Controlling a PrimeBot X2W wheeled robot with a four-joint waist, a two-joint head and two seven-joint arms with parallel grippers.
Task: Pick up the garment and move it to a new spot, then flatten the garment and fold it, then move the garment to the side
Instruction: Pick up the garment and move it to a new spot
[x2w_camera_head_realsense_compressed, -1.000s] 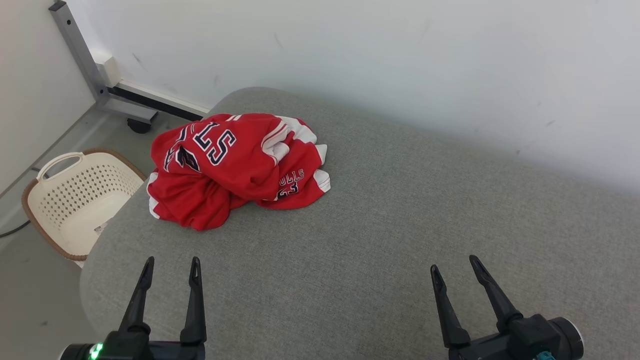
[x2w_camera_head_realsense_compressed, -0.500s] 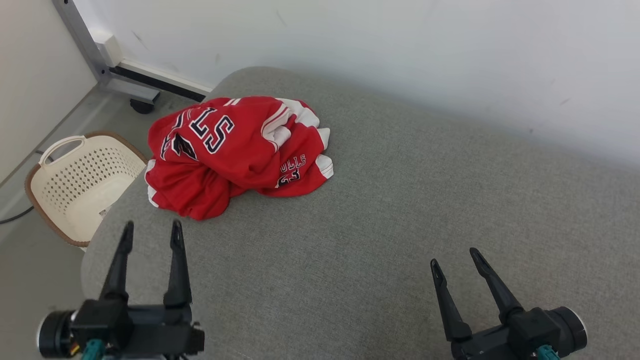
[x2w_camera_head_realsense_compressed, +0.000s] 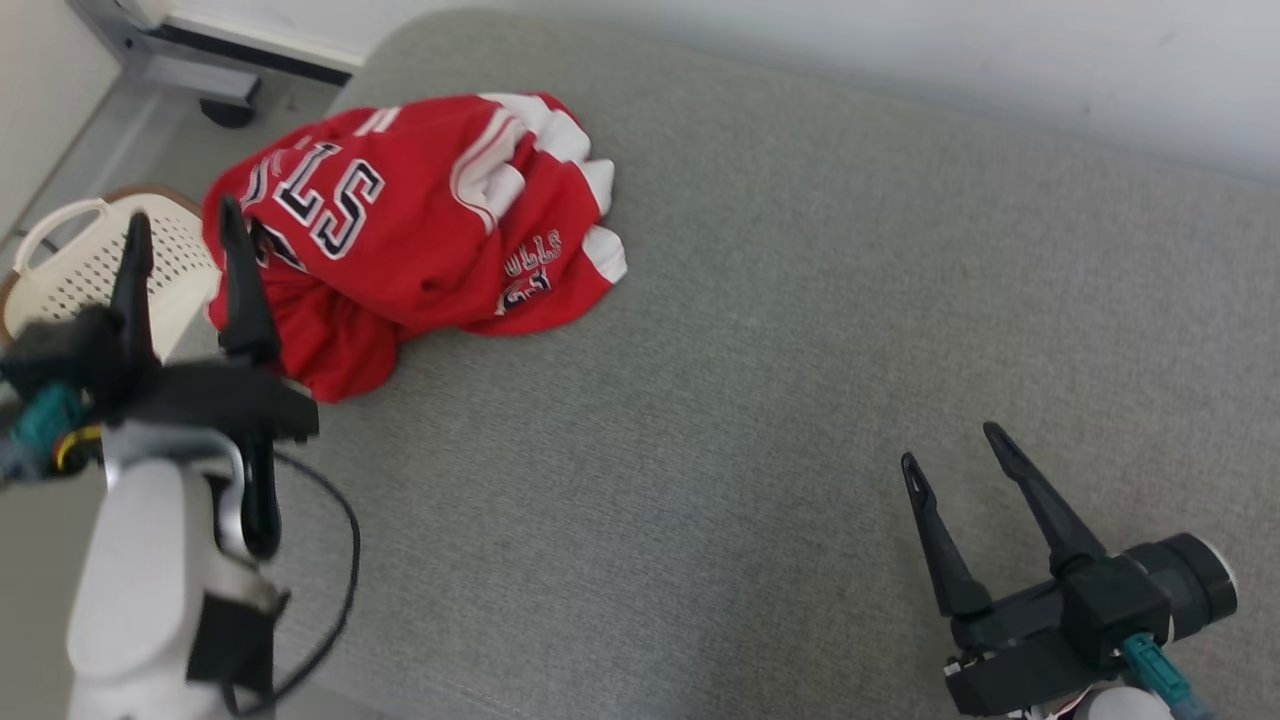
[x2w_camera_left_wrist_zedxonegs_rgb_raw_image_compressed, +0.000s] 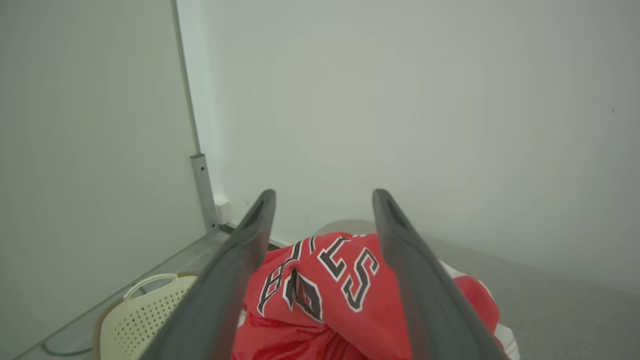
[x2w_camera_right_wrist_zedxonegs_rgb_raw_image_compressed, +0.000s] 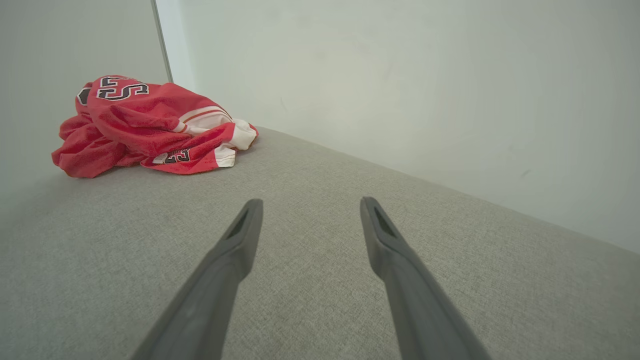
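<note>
- Head view: the red garment (x2w_camera_head_realsense_compressed: 420, 230), with white trim and dark lettering, lies crumpled in a heap at the far left corner of the grey fabric surface (x2w_camera_head_realsense_compressed: 750, 350).
- The left hand (x2w_camera_head_realsense_compressed: 185, 213) is raised at the surface's left edge, fingers spread, with nothing between them.
- Its inner finger overlaps the garment's left margin. Cannot tell from here whether it touches the cloth.
- A cream perforated basket (x2w_camera_head_realsense_compressed: 75, 270) stands on the floor just beyond that edge, behind the left hand.
- The right hand (x2w_camera_head_realsense_compressed: 950, 444) is over the near right part of the surface, fingers apart and empty, well apart from the garment.
- Left wrist view: the left hand (x2w_camera_left_wrist_zedxonegs_rgb_raw_image_compressed: 324, 192) is open. The garment (x2w_camera_left_wrist_zedxonegs_rgb_raw_image_compressed: 340, 280) shows in the gap between the two fingers and lower down, its large lettering facing the camera. The fingertips stand against the wall behind it.
- The basket (x2w_camera_left_wrist_zedxonegs_rgb_raw_image_compressed: 145, 315) shows at the lower left.
- Right wrist view: the right hand (x2w_camera_right_wrist_zedxonegs_rgb_raw_image_compressed: 311, 201) is open over bare grey fabric (x2w_camera_right_wrist_zedxonegs_rgb_raw_image_compressed: 300, 175). The garment (x2w_camera_right_wrist_zedxonegs_rgb_raw_image_compressed: 145, 125) is well ahead at the far left corner, by the wall.
</note>
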